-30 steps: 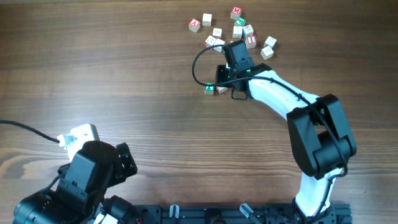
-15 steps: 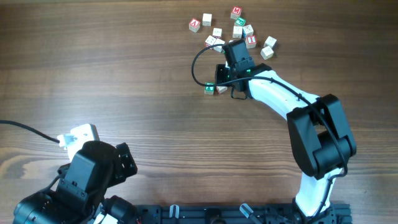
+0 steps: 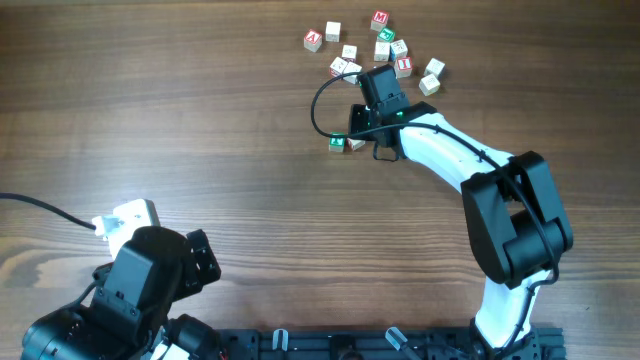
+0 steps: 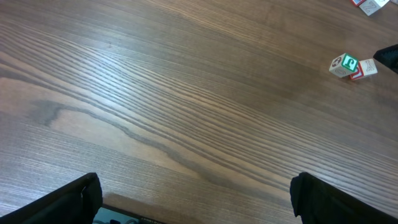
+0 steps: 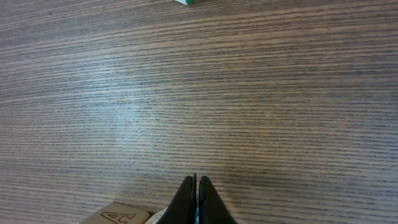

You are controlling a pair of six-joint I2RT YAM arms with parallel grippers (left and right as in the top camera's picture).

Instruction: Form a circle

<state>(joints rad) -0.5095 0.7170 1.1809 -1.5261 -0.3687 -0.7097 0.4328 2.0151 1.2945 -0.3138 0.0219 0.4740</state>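
The circle is only a small clump on the wood table: a green-faced cube [image 3: 337, 142] touching a pale red-edged cube [image 3: 357, 145]. The left wrist view shows the same green-faced cube [image 4: 343, 63] and red-edged cube [image 4: 365, 68] far off at the upper right. My right gripper [image 3: 354, 124] hovers just above-right of the clump. Its jaws are shut with nothing between them [image 5: 196, 184]. A pale cube marked A [image 5: 118, 216] lies beside its fingers, and a green cube edge [image 5: 185, 2] shows at the top. My left gripper [image 4: 200, 205] is wide open over bare wood.
A loose scatter of several like cubes [image 3: 383, 48] lies behind the right gripper at the table's far side. A black cable [image 3: 318, 100] loops left of that gripper. My left arm [image 3: 150, 285] sits folded at the near left corner beside a white block [image 3: 135, 215].
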